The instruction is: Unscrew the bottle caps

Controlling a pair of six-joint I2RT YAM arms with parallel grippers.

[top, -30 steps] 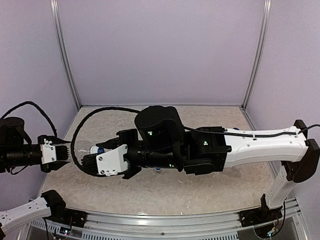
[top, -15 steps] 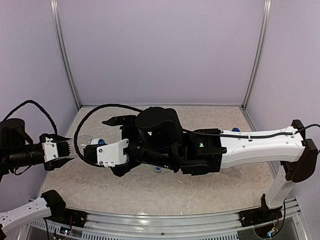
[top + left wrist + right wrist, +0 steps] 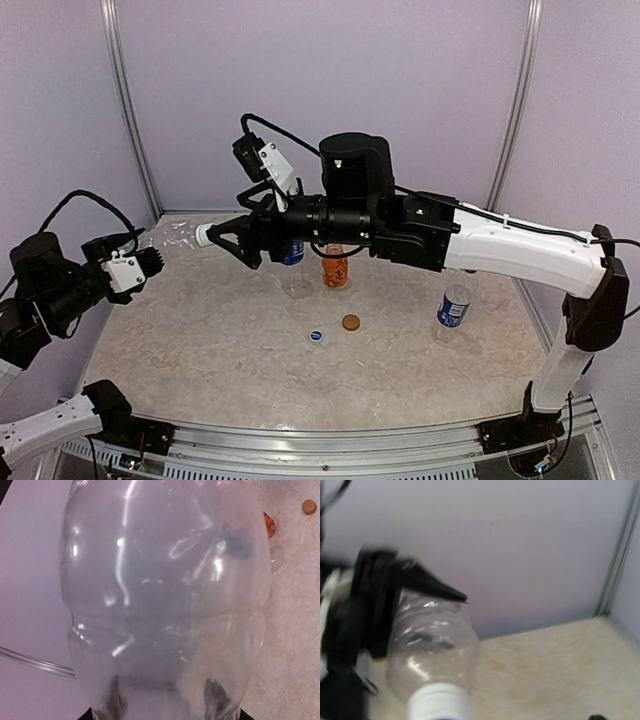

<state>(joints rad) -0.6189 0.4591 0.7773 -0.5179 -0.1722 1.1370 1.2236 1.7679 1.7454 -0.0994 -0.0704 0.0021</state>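
1. The left pincer (image 3: 150, 256) is clamped on the base end of the clear unlabelled bottle (image 3: 170, 238). It holds the bottle up off the desk (image 3: 220, 350), lying roughly level at the left of the workspace.
2. In the left wrist view the bottle's body (image 3: 165, 600) fills almost the whole picture. The pincer's dark fingers show through the plastic at the bottom edge.
3. The bottle's white cap (image 3: 203, 236) points right, toward the right pincer (image 3: 222, 243), and sits right at its fingertips.
4. The right pincer's fingers look spread, one above and one below the cap. I cannot tell whether they press on it.
5. The right wrist view looks along the bottle (image 3: 432, 650), with the cap (image 3: 440, 702) at the bottom edge. The left pincer is a dark blur behind it.
6. The short orange bottle (image 3: 336, 270) stands upright near the middle of the desk.
7. One blue-labelled bottle (image 3: 293, 253) stands just left of the orange one, partly hidden by the right arm.
8. The other blue-labelled bottle (image 3: 455, 302) stands well off to the right.
9. Two loose caps lie on the desk nearer the arms, a blue-and-white cap (image 3: 317, 337) and an orange-brown cap (image 3: 350, 322), close together but apart.
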